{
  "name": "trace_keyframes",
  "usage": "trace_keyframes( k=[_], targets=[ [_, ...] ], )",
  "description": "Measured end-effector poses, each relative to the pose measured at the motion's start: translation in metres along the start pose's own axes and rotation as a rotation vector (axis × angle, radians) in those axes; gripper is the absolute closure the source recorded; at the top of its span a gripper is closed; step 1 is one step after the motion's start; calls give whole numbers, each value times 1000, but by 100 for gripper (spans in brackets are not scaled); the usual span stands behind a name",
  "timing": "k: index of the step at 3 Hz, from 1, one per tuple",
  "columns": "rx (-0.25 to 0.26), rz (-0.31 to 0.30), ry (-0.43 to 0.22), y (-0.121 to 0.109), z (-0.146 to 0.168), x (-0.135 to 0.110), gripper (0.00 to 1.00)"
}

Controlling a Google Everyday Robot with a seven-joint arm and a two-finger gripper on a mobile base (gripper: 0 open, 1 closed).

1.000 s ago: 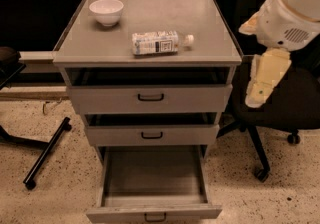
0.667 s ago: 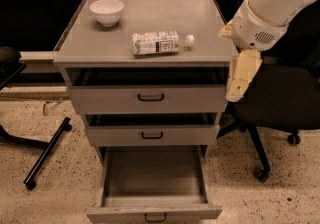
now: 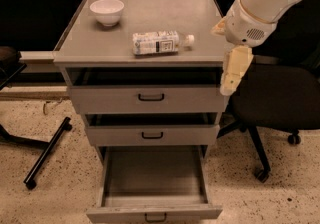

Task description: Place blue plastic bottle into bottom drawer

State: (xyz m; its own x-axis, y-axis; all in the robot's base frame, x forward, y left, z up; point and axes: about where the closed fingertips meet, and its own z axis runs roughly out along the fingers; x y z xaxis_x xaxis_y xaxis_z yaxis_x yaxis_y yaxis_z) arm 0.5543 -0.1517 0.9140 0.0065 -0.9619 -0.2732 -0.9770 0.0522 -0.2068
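While the gripper [image 3: 230,82] hangs tip-down just off the right front corner of the grey cabinet top [image 3: 200,13], whether it is open or closed cannot be told from this side; it carries nothing. Left of it and slightly higher, the blue plastic bottle [image 3: 157,43] lies on its side on that top, cap toward the gripper, well apart from it. Farther left and back sits a white bowl [image 3: 106,11]. Below and left of the gripper, the bottom drawer [image 3: 152,175] stands pulled out. A black chair [image 3: 280,98] is just behind the gripper.
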Motion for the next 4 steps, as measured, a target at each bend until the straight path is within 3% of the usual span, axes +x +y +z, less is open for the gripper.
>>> trace_keyframes(
  k=[2,3,4],
  targets=[
    [-12,-122,-48,-71,39,-36,0],
    [-37,-187,-69,-94,59,-60,0],
    [-81,-237,-77,-101,74,-82,0]
  ],
)
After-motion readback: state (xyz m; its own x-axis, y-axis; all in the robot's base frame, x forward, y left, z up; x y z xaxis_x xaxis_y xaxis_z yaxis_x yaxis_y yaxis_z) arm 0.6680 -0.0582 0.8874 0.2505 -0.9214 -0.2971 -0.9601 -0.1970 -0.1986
